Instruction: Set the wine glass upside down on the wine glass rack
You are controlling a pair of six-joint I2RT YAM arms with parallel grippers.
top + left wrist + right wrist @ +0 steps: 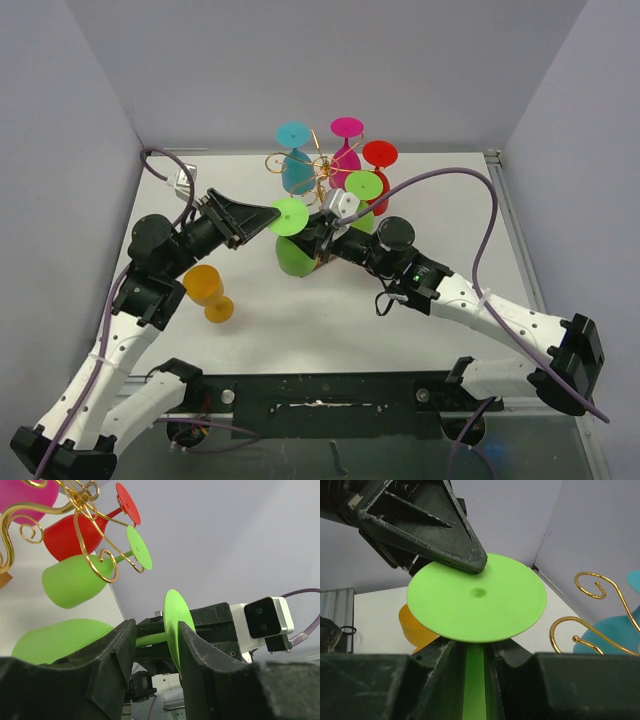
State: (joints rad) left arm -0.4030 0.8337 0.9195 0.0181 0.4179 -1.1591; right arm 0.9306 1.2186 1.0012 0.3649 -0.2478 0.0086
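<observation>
A green wine glass (294, 256) is held upside down in front of the wine glass rack (318, 165), its round foot (476, 597) uppermost. My right gripper (475, 652) is shut on the glass's stem, just under the foot. My left gripper (157, 630) reaches in from the left and straddles the foot's rim (175, 620) and the stem. One finger touches the disc and the other stands apart from it, so the left gripper is open. The rack's gold scroll arms (85, 510) curl just beyond.
Hung upside down on the rack are a teal glass (296, 170), a magenta glass (347, 128), a red glass (380, 155) and a second green glass (365, 186). An orange glass (205, 287) stands on the table near my left arm. Purple walls close in on three sides.
</observation>
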